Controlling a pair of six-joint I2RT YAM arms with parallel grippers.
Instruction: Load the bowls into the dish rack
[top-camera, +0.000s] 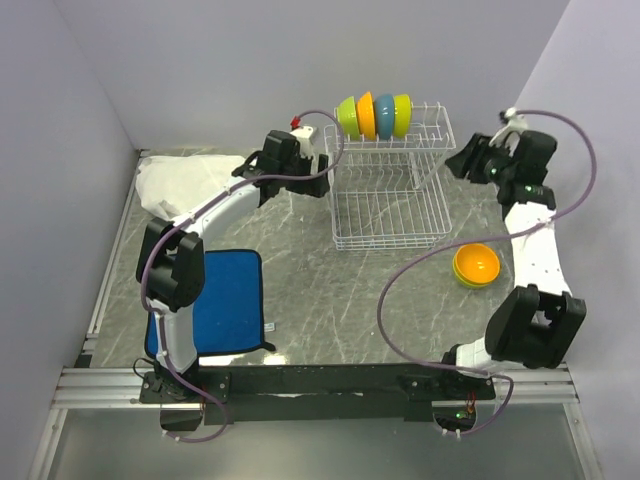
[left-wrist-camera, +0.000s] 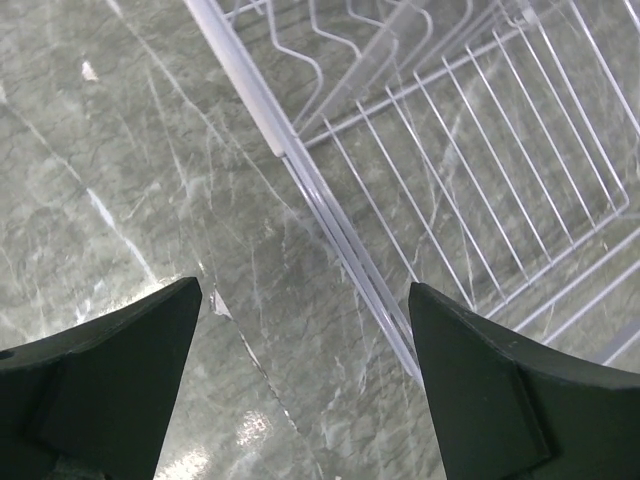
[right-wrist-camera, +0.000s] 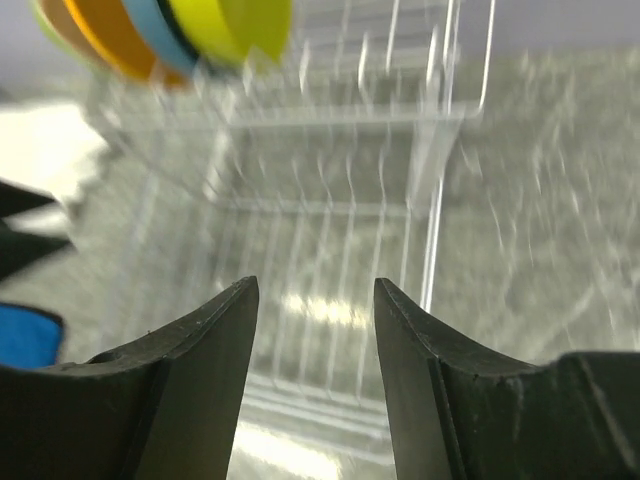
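Observation:
The white wire dish rack (top-camera: 388, 205) stands at the back middle of the table. Several bowls stand on edge in its upper shelf: lime green (top-camera: 348, 117), orange (top-camera: 366, 115), blue (top-camera: 384, 115) and yellow-green (top-camera: 402, 113). One more orange bowl (top-camera: 476, 265), nested in a yellow-green one, sits upright on the table to the right of the rack. My left gripper (top-camera: 320, 175) hovers open and empty by the rack's left edge (left-wrist-camera: 330, 215). To the right of the rack my right gripper (top-camera: 462, 160) is also open and empty, facing the rack (right-wrist-camera: 330, 190) and the racked bowls (right-wrist-camera: 160, 35).
A blue cloth mat (top-camera: 225, 300) lies at the front left by the left arm's base. A crumpled white cloth (top-camera: 185, 180) lies at the back left. Grey walls close in the table at the back and on both sides.

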